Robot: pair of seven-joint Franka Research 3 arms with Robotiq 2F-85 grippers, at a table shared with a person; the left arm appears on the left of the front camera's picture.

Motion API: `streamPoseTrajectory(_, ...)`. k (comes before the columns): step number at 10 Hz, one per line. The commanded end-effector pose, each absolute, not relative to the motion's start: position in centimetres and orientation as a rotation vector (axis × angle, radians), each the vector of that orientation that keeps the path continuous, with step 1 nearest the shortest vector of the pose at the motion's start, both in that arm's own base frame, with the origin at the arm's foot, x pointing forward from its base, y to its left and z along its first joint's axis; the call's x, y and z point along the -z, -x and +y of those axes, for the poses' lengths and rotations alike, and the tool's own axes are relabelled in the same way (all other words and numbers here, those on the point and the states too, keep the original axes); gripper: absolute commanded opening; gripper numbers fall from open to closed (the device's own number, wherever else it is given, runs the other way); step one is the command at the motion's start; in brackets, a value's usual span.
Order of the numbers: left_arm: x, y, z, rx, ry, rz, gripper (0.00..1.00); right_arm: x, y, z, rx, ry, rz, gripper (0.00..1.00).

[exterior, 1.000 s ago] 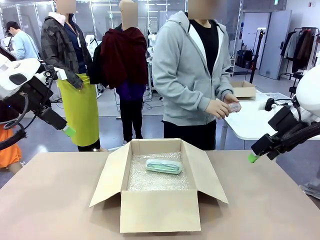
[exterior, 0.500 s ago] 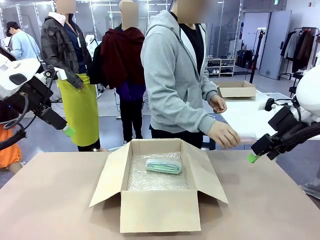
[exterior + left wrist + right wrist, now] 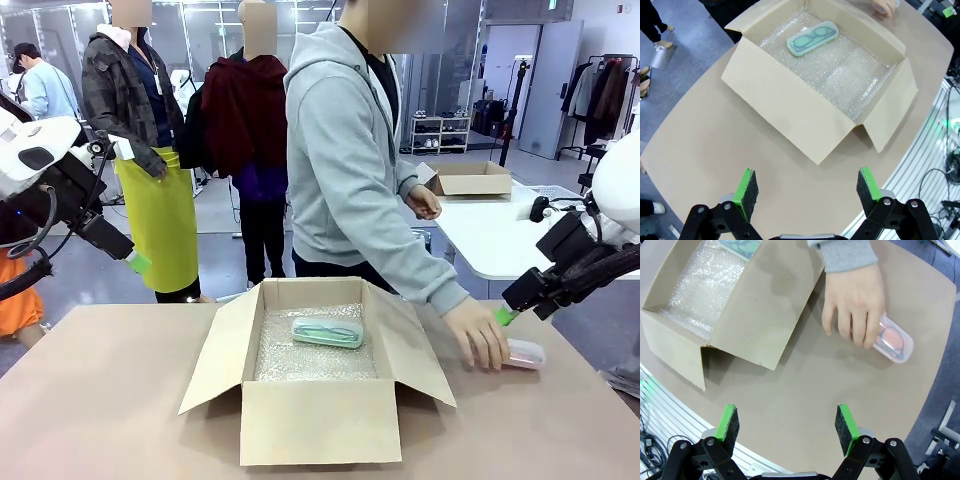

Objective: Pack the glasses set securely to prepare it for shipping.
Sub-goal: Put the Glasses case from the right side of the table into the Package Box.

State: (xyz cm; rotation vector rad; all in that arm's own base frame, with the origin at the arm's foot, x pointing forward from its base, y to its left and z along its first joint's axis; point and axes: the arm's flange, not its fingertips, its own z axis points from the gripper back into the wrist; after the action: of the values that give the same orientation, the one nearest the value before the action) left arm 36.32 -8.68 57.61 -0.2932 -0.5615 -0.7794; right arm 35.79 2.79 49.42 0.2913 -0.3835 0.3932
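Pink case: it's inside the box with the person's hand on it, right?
No. The pink case lies on the table outside the box, next to its flap, with the person's hand on it. The right wrist view shows it.

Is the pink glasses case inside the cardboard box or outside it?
Outside. The pink case lies on the table beside the box, under the person's hand.

Tan table [image 3: 100, 400]; open cardboard box [image 3: 320, 425]; pink case [image 3: 527, 352] beside it
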Motion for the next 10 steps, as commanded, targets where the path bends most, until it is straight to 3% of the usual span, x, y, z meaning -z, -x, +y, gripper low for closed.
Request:
streamPoseTrajectory(1,-57.72,-36.32,-8.37,0.801,0.316,-0.570,1.00,-49.43,-35.88,2.88,-0.384,-0.277,-0.389,0.97)
streamPoseTrajectory(10,-57.72,-36.32,-8.37,0.801,0.316,-0.570,1.00,-49.42,-35.79,2.80,-0.393,-0.291,-0.383,0.97)
